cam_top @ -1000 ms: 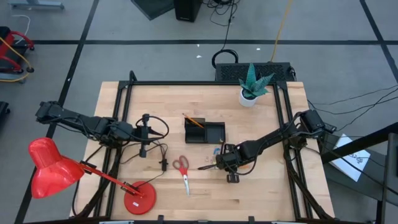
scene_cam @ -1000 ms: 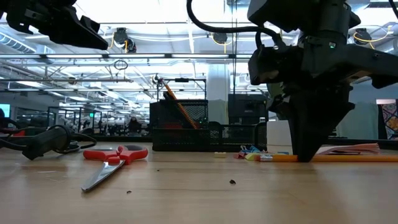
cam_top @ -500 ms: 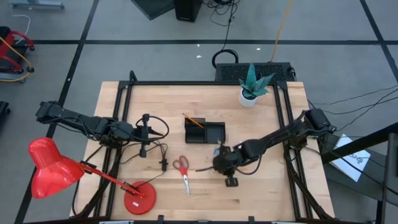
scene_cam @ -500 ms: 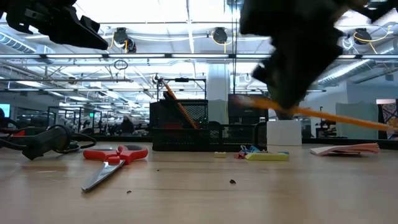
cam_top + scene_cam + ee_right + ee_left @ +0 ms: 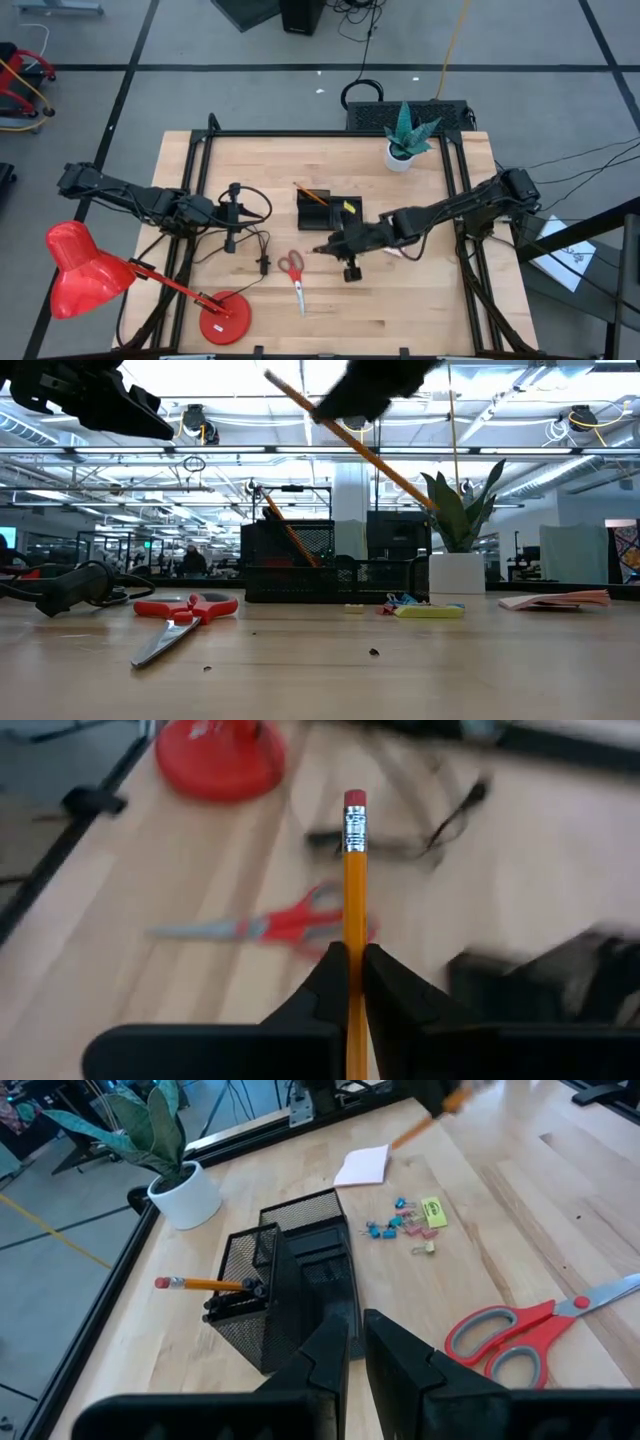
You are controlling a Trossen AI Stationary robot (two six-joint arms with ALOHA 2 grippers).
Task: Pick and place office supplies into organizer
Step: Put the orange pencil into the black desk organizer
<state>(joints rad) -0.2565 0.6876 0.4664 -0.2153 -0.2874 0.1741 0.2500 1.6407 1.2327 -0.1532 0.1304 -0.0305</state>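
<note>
My right gripper (image 5: 338,243) hangs above the table just near of the black organizer (image 5: 328,212), shut on an orange pencil (image 5: 350,440). Another pencil (image 5: 205,1284) leans in the organizer's taller compartment. Red-handled scissors (image 5: 294,275) lie flat on the table, nearer the front edge. Blue clips (image 5: 390,1228) and a small yellow piece (image 5: 432,1210) lie in front of the organizer, a pink sticky-note pad (image 5: 362,1167) to its front right. My left gripper (image 5: 352,1342) waits at the left, raised above the table, pointing toward the organizer, slightly open and empty. My right gripper pinches the pencil's shaft (image 5: 354,935) between its two fingers (image 5: 332,975). The pencil runs along the fingers, and its eraser end (image 5: 354,800) sticks out ahead of the fingertips. It is lifted clear of the table and slants steeply in the low view.
A red desk lamp (image 5: 90,275) with its round base (image 5: 225,322) stands at the near left. Black cables (image 5: 258,225) lie left of the scissors. A white plant pot (image 5: 403,150) stands at the far right. Bare wood lies along the near edge.
My right gripper has risen from the table toward the organizer and tipped from pointing steeply down to about halfway to level. The pencil, which lay flat on the table, is now lifted clear and slanted.
</note>
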